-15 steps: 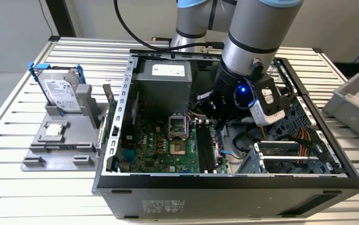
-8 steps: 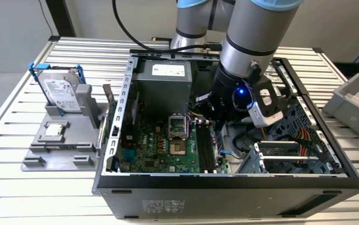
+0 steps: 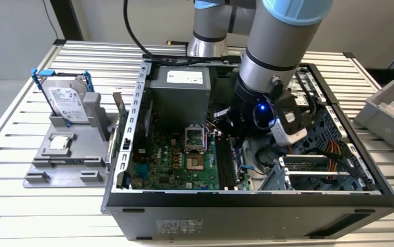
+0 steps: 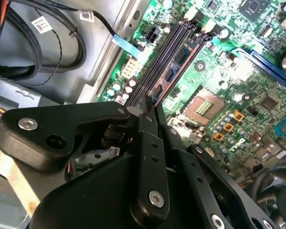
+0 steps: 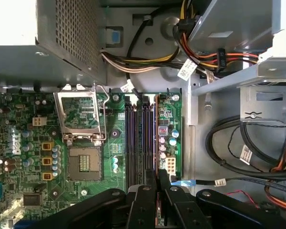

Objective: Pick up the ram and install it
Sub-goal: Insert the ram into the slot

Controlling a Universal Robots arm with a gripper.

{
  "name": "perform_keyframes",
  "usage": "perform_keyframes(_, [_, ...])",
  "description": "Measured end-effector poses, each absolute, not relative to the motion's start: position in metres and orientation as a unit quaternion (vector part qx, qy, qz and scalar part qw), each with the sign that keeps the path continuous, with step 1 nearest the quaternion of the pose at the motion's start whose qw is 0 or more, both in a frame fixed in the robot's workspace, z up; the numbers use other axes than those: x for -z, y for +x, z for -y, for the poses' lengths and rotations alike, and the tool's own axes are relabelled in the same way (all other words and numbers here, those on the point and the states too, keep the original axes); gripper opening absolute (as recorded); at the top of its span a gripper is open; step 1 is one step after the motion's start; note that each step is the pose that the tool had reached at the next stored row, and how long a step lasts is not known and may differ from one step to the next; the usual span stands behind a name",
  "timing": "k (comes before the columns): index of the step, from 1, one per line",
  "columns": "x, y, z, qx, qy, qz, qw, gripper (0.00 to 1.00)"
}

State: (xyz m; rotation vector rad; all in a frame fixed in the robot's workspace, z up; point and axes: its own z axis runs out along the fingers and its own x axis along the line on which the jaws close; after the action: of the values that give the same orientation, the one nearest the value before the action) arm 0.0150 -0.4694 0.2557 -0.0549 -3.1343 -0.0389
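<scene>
The ram (image 4: 180, 58) is a thin blue board standing edge-up in one of the motherboard's long black slots (image 5: 132, 138); in the first wrist view the ram (image 5: 153, 136) runs alongside the empty slots. My gripper (image 4: 148, 104) has its black fingers (image 5: 143, 191) drawn together over the stick's middle, shut on it. In the exterior view the gripper (image 3: 223, 135) reaches down inside the open computer case (image 3: 252, 200), over the slots to the right of the processor socket (image 3: 195, 149). The far end of the ram sits low between the slot's clips.
Bundled cables (image 5: 190, 52) and a metal drive cage (image 3: 313, 170) crowd the exterior view's right of the slots. A power supply (image 3: 176, 85) fills the case's back. Outside, a grey fixture (image 3: 66, 159) holds a hard drive (image 3: 66, 98) and a small square chip (image 3: 60, 143). A grey bin (image 3: 389, 110) stands far right.
</scene>
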Motion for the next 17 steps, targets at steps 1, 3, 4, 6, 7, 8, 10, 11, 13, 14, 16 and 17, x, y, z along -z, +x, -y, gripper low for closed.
perform_keyframes(1, [-0.254, 0.015, 0.469, 0.012, -0.017, 1.000, 0.003, 0.00])
perform_keyframes(3, [-0.250, 0.015, 0.470, 0.012, -0.017, 1.000, 0.003, 0.00])
perform_keyframes(4, [-0.248, 0.015, 0.470, 0.012, -0.017, 1.000, 0.003, 0.00])
perform_keyframes(6, [-0.245, 0.015, 0.470, 0.012, -0.017, 1.000, 0.003, 0.00])
perform_keyframes(7, [-0.243, 0.015, 0.470, 0.012, -0.017, 1.000, 0.003, 0.00])
perform_keyframes(8, [-0.242, 0.015, 0.470, 0.012, -0.017, 1.000, 0.003, 0.00])
perform_keyframes(10, [-0.239, 0.016, 0.471, 0.012, -0.017, 1.000, 0.003, 0.00])
perform_keyframes(11, [-0.238, 0.016, 0.471, 0.012, -0.017, 1.000, 0.003, 0.00])
perform_keyframes(13, [-0.237, 0.017, 0.471, 0.012, -0.017, 1.000, 0.003, 0.00])
perform_keyframes(14, [-0.237, 0.018, 0.472, 0.012, -0.017, 1.000, 0.003, 0.00])
perform_keyframes(16, [-0.236, 0.018, 0.473, 0.012, -0.017, 1.000, 0.003, 0.00])
perform_keyframes(17, [-0.236, 0.018, 0.474, 0.012, -0.017, 1.000, 0.003, 0.00])
